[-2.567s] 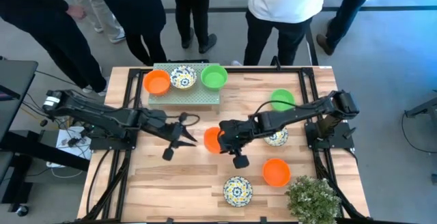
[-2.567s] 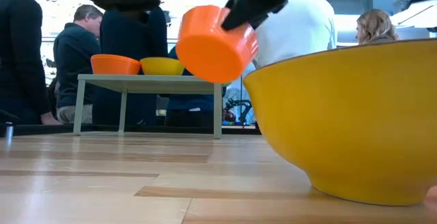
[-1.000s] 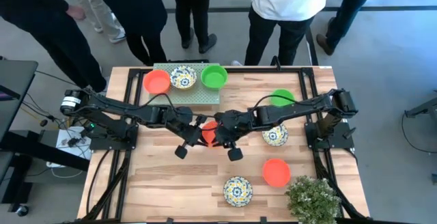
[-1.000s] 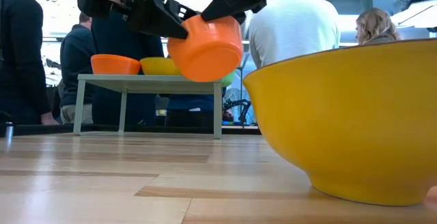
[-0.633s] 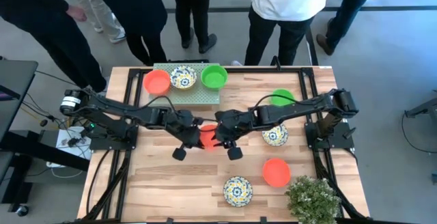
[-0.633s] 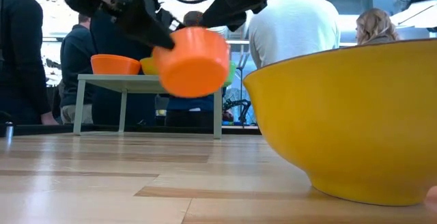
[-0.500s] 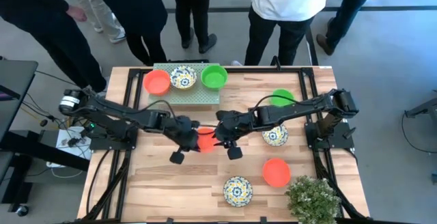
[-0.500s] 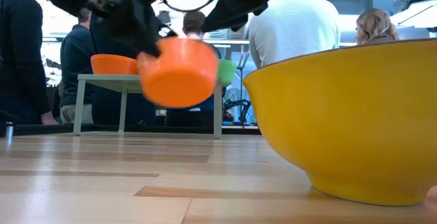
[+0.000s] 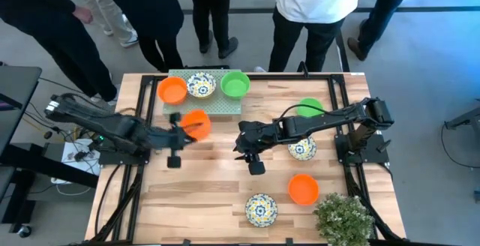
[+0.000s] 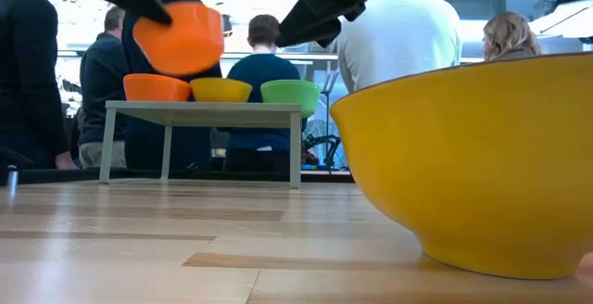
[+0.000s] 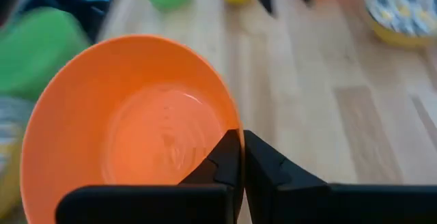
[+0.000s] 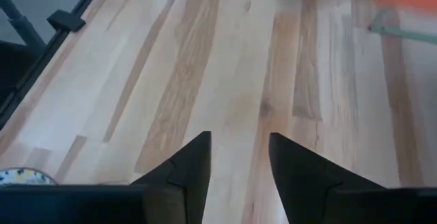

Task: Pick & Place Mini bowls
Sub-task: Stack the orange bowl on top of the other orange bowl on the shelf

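The left gripper (image 9: pixel 182 130) clamps an orange bowl (image 9: pixel 196 122) by its rim above the table (image 9: pixel 217 190); the right gripper (image 9: pixel 241 147) hovers mid-table, fingers apart. No writing is legible.

Pretty even bright light overhead, soft shadows. Windows (image 10: pixel 83 35) behind glare hard. Left wrist view's blurry, especially toward 12 o'clock.

Orange bowl (image 9: pixel 196 123) handed over: earlier pinched by right gripper (image 9: pixel 241 145) over table middle, now clamped by its rim in left gripper (image 9: pixel 182 128). Right gripper let go, fingers (image 12: pixel 193 157) now apart with nothing between them. Left arm pulled back toward its side, carrying the bowl off the centre to just beside the green stand (image 9: pixel 225 107). In the low view the bowl (image 10: pixel 179 37) went from mid-picture up to over the stand's orange bowl (image 10: pixel 157 87).
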Robot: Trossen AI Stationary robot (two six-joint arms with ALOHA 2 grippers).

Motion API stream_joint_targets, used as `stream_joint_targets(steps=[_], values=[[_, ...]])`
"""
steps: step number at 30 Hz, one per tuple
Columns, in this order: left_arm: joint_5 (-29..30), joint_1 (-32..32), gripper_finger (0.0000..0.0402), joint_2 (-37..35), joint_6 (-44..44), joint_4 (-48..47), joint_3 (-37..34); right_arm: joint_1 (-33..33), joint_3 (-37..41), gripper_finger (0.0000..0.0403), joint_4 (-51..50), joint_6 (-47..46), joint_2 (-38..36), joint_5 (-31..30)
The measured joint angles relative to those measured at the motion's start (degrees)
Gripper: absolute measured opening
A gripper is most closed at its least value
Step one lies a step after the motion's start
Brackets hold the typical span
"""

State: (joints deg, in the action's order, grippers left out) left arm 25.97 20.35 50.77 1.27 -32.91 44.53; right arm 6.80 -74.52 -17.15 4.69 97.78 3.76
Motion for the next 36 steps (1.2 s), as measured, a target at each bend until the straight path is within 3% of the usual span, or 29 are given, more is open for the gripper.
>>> stream_joint_targets(steps=[5,9,14,17,24,36], values=[[7.7,-2.5,0.0011,-8.6,3.2,-2.3,0.1,-0.2,0.0,0.0135,0.2,1.3,0.0,0.0],[16.2,-6.9,0.0008,-11.6,5.9,-6.4,0.5,-0.2,0.0,0.0133,0.2,1.3,0.0,0.0],[16.8,-15.9,0.0011,-11.7,6.3,-10.1,3.1,-0.2,0.0,0.0134,0.2,1.4,0.0,0.0],[12.8,-22.1,0.0008,-11.6,6.4,-11.2,3.8,-0.2,0.0,0.0133,0.2,1.4,0.0,0.0],[-3.9,-36.5,0.0011,-11.2,8.9,-13.7,4.0,-0.2,0.0,0.0132,0.2,1.9,0.0,0.0],[-12.7,-49.1,0.001,-3.6,16.9,-13.8,4.0,-0.2,0.0,0.0133,0.1,4.9,0.0,0.0]])
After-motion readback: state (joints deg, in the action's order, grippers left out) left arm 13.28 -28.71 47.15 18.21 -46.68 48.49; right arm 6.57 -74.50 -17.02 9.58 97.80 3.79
